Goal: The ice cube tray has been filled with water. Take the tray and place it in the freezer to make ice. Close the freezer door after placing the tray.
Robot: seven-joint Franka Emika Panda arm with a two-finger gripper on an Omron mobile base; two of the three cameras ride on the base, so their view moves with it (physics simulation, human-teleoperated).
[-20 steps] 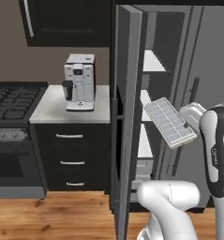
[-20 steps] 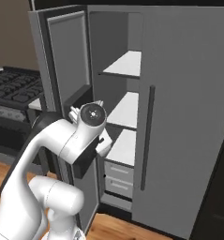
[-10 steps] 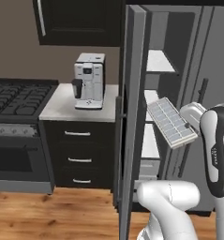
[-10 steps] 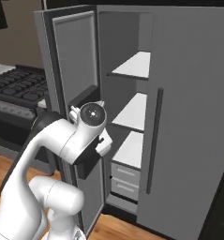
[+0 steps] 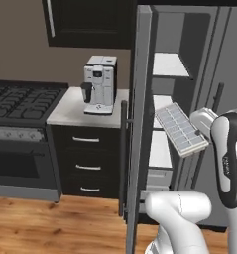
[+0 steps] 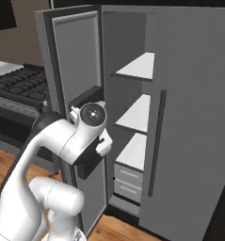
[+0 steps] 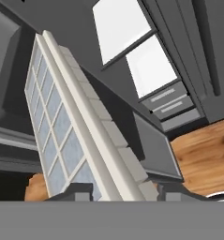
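The ice cube tray (image 5: 181, 130), pale with a grid of square cells, hangs tilted in front of the open freezer (image 5: 165, 64). My gripper (image 5: 196, 125) is shut on one end of it. In the hand view the tray (image 7: 69, 126) runs away from the gripper (image 7: 125, 192), one dark fingertip on each side. The freezer door (image 5: 140, 124) stands wide open, edge-on just left of the tray. From the right, the door (image 6: 78, 61) and the white freezer shelves (image 6: 137, 66) show behind my arm, with a corner of the tray (image 6: 104, 143) peeking out.
A silver coffee machine (image 5: 100, 83) stands on the counter (image 5: 73, 111) left of the freezer door, above dark drawers (image 5: 88, 166). A stove (image 5: 21, 99) lies further left. The fridge's right door (image 6: 194, 117) is shut, its long handle (image 6: 156, 141) beside the opening.
The whole picture has shifted as the base drives, and the freezer now sits closer. The tray stays in my gripper at the same tilt.
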